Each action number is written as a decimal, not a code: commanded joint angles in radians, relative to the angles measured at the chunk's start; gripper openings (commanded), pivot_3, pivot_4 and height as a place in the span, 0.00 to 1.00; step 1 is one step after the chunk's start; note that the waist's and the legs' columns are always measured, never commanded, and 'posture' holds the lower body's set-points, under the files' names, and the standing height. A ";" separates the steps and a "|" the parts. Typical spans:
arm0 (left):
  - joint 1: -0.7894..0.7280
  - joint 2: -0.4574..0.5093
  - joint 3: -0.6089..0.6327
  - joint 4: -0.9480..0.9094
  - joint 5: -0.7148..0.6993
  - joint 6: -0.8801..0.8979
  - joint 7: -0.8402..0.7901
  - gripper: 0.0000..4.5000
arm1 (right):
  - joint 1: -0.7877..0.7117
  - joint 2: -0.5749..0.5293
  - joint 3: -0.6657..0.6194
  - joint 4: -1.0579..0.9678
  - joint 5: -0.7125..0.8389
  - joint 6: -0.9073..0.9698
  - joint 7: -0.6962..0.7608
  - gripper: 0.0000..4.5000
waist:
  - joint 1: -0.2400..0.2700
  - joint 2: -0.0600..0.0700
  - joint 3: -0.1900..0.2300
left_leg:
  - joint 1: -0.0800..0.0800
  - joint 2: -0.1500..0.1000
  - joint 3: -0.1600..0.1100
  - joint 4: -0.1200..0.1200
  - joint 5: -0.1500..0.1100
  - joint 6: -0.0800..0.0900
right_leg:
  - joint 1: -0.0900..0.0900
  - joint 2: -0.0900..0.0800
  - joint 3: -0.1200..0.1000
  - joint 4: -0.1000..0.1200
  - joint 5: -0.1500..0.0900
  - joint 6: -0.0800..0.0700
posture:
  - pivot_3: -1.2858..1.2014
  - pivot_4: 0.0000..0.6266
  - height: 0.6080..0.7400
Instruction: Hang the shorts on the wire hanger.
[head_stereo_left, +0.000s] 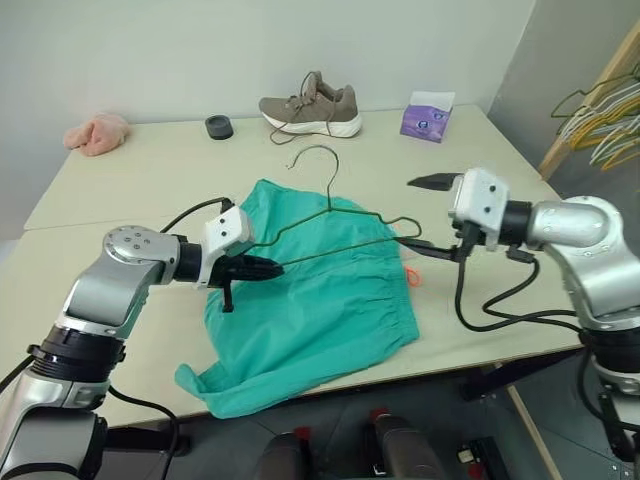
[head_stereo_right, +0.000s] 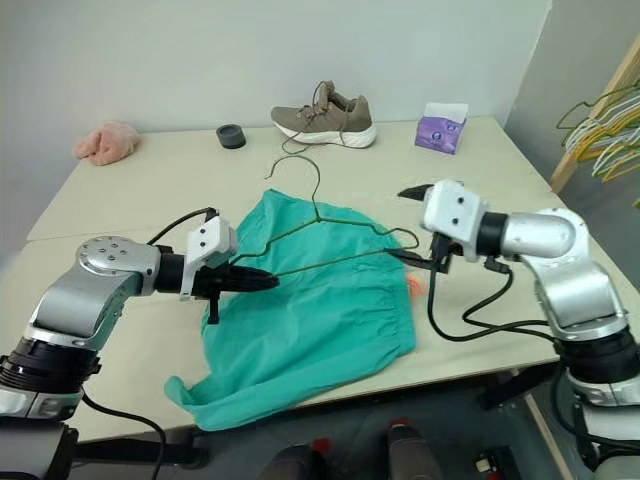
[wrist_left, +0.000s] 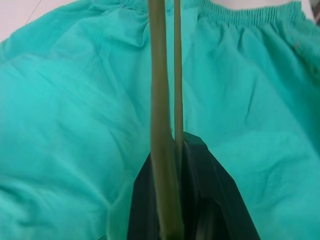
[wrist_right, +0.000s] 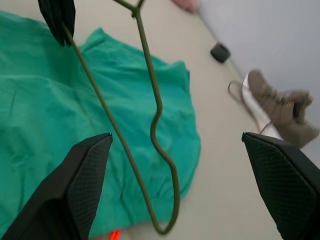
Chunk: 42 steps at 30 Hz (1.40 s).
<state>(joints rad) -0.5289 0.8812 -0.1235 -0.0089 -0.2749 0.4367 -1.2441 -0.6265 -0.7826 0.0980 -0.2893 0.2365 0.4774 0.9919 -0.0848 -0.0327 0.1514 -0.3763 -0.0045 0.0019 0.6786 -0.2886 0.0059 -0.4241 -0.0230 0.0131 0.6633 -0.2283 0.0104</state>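
Your left gripper (head_stereo_left: 262, 268) is pinching one end of the wire hanger (head_stereo_left: 335, 222), its two black fingers pressed together on the thin olive-green wire; in the left wrist view the two wire strands are running straight out from between those fingertips, over the shorts (wrist_left: 75, 125). Your right gripper (head_stereo_left: 432, 215) is standing with its fingers spread wide, one finger above and one below the hanger's far corner, and you cannot tell from these pictures whether the lower finger is touching the wire; in the right wrist view the wire is hanging between the two fingers (wrist_right: 80, 190) without either one closing on it. The hanger is hanging just above the shorts, its hook pointing away from both grippers toward the shoe (head_stereo_left: 312, 105). The shorts are lying spread on the table (head_stereo_left: 130, 180) beneath both sets of fingers, the gathered waistband toward the right gripper, with a small orange tag (head_stereo_left: 411, 276) just below the right fingers. Well beyond the fingers, a purple tissue packet (head_stereo_left: 428, 117) is standing near the shoe; its printing is too small to read. A small dark round object (head_stereo_left: 219, 127) and a pink fluffy cloth (head_stereo_left: 97, 134) are lying beyond the left gripper.
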 joint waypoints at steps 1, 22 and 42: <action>-0.022 0.023 0.003 -0.037 0.023 -0.054 -0.021 0.00 | -0.015 -0.025 0.036 -0.041 0.031 0.104 0.042 0.99 | -0.002 0.000 0.000 | 0.000 0.000 0.000 0.000 0.000 0.000 | 0.000 0.000 0.000 0.000 0.000 0.000 | 0.45 0.18 1.00; -0.005 0.043 0.003 -0.123 0.053 -0.074 -0.041 0.00 | -0.143 0.095 0.268 0.138 -0.040 0.168 0.121 0.09 | 0.001 0.000 0.000 | -0.002 0.000 0.000 0.000 0.000 0.000 | -0.001 0.001 -0.001 0.000 0.000 0.000 | 0.47 0.18 1.00; -0.144 -0.186 0.207 0.119 -0.042 -0.024 0.245 0.64 | -0.032 0.029 0.172 0.063 -0.012 0.207 0.112 0.00 | 0.002 -0.001 0.000 | -0.004 0.000 -0.002 0.002 0.000 0.000 | -0.001 -0.001 -0.003 0.000 0.001 0.001 | 0.46 0.18 1.00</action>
<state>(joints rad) -0.6400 0.6933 0.0137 0.1005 -0.2807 0.4004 -1.0334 -0.6674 -0.7266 0.3141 -0.1903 0.2104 0.6697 1.0943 -0.0823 -0.0334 0.1510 -0.3798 -0.0050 -0.0004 0.6802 -0.2886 0.0058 -0.4257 -0.0239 0.0106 0.6637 -0.2275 0.0113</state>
